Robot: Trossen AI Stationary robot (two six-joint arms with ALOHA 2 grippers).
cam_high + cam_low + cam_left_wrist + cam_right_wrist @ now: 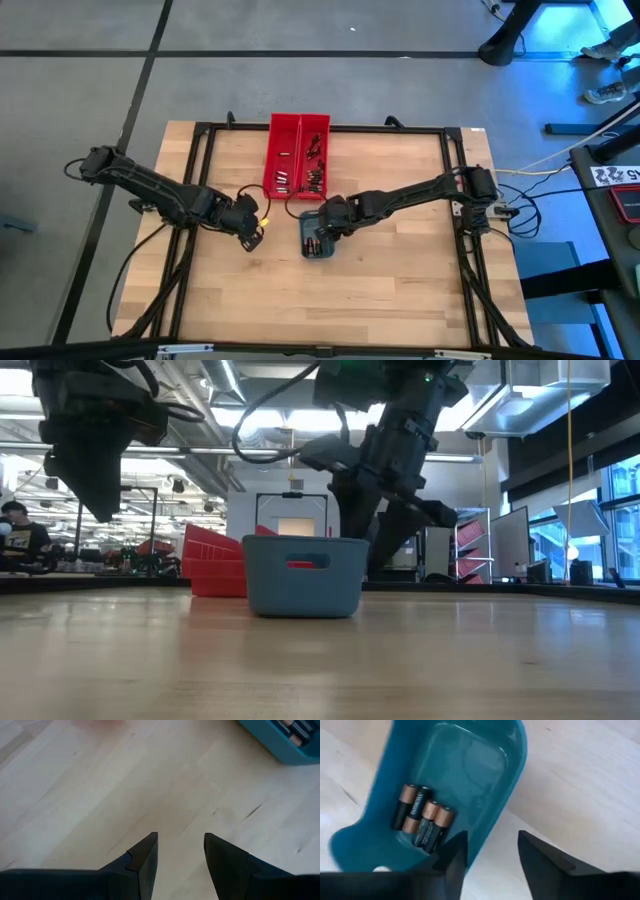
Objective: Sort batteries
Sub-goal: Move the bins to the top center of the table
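The counter [400, 280] is showing pale wood planks with fine grain, framed by thin black rails. Two long red plastic trays [298, 155] are lying side by side at the far middle, each holding a scatter of small cylindrical batteries [316, 178] too tiny to count from above. Just nearer sits a small blue-grey tub [485, 780] with rounded corners and smooth glossy walls. Inside it, four batteries [422, 817] are lying packed together against one end, each black-bodied with a coppery cap.

The right gripper [487, 852] is hovering over the tub's rim, its two dark wedge-shaped jaws standing apart with nothing between them. In the low view the tub [303, 574] is standing in front of the red trays [213, 563], with the right arm reaching down behind it.

The left gripper [180, 852] is hanging over bare wood to the left of the tub, well apart from it, its jaws also standing apart and holding nothing.

A person [20, 535] is sitting in the room at far left.
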